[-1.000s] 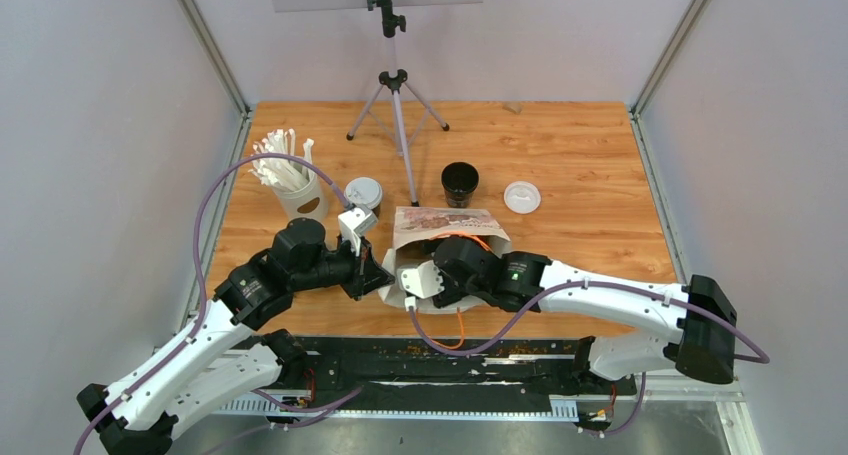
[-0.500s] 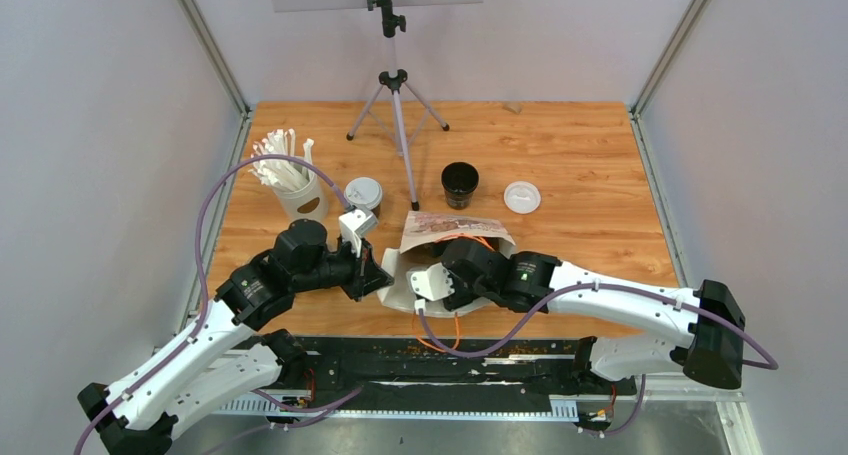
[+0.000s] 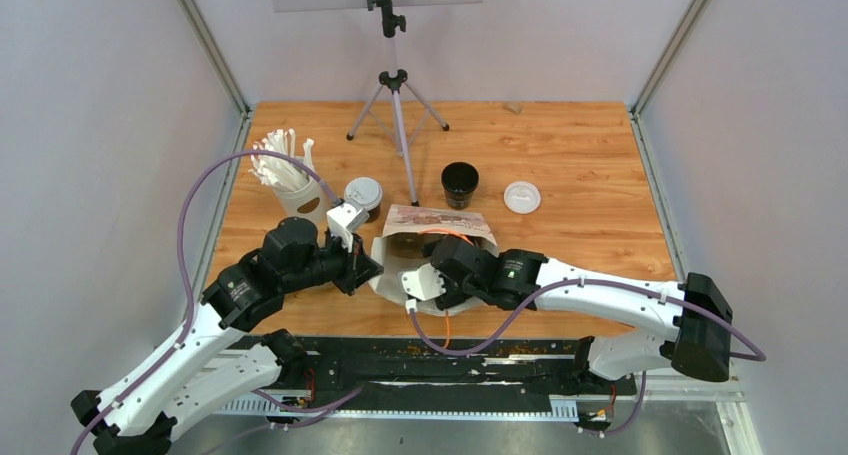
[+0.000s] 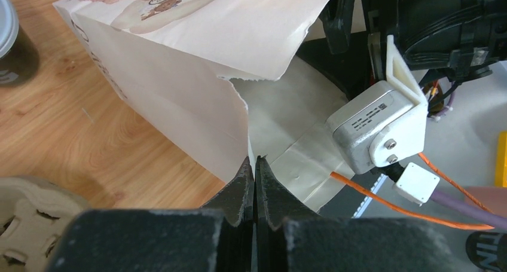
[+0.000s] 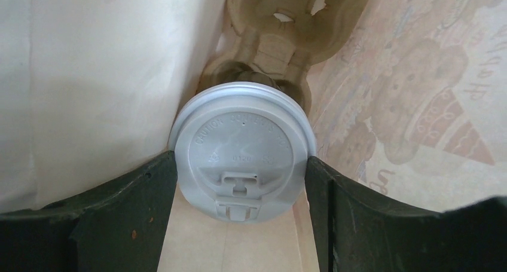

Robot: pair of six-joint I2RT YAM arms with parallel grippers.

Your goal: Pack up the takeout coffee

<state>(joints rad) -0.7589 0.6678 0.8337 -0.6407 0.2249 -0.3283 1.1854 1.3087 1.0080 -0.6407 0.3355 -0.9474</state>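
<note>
A white paper bag [image 3: 432, 237] [image 4: 179, 98] lies on its side on the wooden table. My left gripper [image 3: 371, 270] [image 4: 255, 164] is shut on the torn edge of its mouth. My right gripper [image 3: 440, 275] [image 5: 241, 164] reaches into the bag, and both fingers press the white lid of a takeout coffee cup [image 5: 242, 146]. Behind that cup is a brown pulp carrier [image 5: 287, 27], also in the bag. Another lidded black cup [image 3: 363, 193] [image 4: 9, 39] stands left of the bag. An open black cup [image 3: 460, 182] and a loose white lid [image 3: 522, 196] sit behind it.
A white cup of straws [image 3: 290, 180] stands at the far left. A tripod [image 3: 397, 105] stands at the back centre. A brown pulp piece [image 4: 24, 224] lies close under my left wrist. Grey walls close in both sides of the table.
My left gripper has drawn the bag's mouth edge a little to the left and the bag has shifted with it. The right gripper keeps the cup and has hardly moved.
</note>
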